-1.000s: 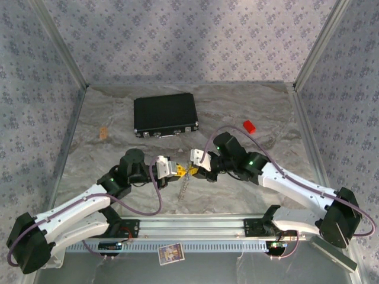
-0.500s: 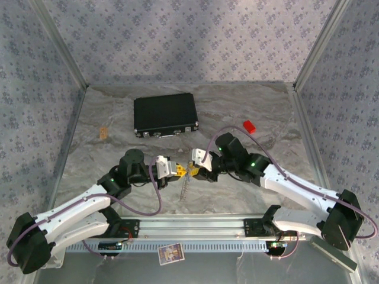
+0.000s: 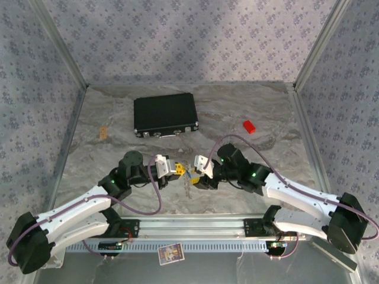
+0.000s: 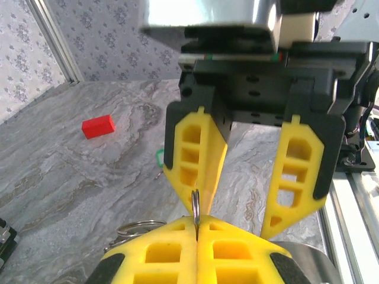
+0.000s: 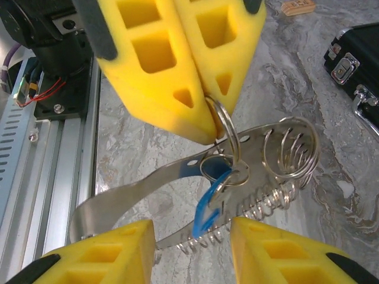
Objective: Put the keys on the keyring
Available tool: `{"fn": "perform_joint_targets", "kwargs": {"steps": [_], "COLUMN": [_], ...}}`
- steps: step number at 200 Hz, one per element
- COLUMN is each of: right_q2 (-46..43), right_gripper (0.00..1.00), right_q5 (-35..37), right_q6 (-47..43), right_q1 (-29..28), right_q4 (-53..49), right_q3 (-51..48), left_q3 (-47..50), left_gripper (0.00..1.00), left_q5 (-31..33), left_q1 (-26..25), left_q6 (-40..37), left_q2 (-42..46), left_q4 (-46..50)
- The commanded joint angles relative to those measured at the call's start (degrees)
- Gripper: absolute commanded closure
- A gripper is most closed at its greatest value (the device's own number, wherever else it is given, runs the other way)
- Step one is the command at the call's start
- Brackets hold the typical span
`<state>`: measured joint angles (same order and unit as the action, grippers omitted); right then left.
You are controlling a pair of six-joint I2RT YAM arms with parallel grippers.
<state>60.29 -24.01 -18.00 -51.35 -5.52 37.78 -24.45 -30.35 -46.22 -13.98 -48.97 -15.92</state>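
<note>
Presently, left end effector (image 5: pixel 210 112): clamped shut on keyring (image 5: pixel 235 137).
Right end effector (image 5: pixel 192 245): jaws apart, empty.
Keyring: likely stiff, slick; pinch flat.
Key (image 5: pixel 207 208): light, dangling; hold head.

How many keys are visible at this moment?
2. The blue key hangs below the metal ring pinched in the left end effector. What looks like the green key lies on the table, mostly hidden behind the right end effector.

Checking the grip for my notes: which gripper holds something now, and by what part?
The left gripper pinches the metal keyring by its rim; the right gripper stands open, holding nothing.
</note>
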Motion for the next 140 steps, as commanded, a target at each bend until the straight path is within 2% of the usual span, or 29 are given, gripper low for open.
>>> {"fn": "perform_joint_targets", "kwargs": {"steps": [1, 40, 85, 140], "right_q2": [1.01, 2.13, 1.67, 2.90], "right_gripper": [0.61, 0.63, 0.74, 0.80], "right_q5": [2.67, 4.58, 4.84, 3.35], "right_q6": [2.60, 2.10, 1.74, 2.09], "right_q1": [-0.50, -0.59, -0.58, -0.59], "right_q4": [5.96, 7.55, 7.22, 8.32], "right_q3": [-0.69, -0.69, -0.60, -0.59], "left_q3": [-0.07, 0.08, 0.28, 0.19], "left_gripper": [1.00, 1.00, 1.00, 1.00], "left_q5": [-0.01, 0.06, -0.11, -0.24], "left_q1": [-0.62, -0.98, -1.05, -1.03], "left_q6": [1.16, 1.21, 0.93, 0.95], "left_q2": [0.24, 0.33, 0.19, 0.27], "left_q4": [-4.02, -3.99, -4.09, -4.43]}}
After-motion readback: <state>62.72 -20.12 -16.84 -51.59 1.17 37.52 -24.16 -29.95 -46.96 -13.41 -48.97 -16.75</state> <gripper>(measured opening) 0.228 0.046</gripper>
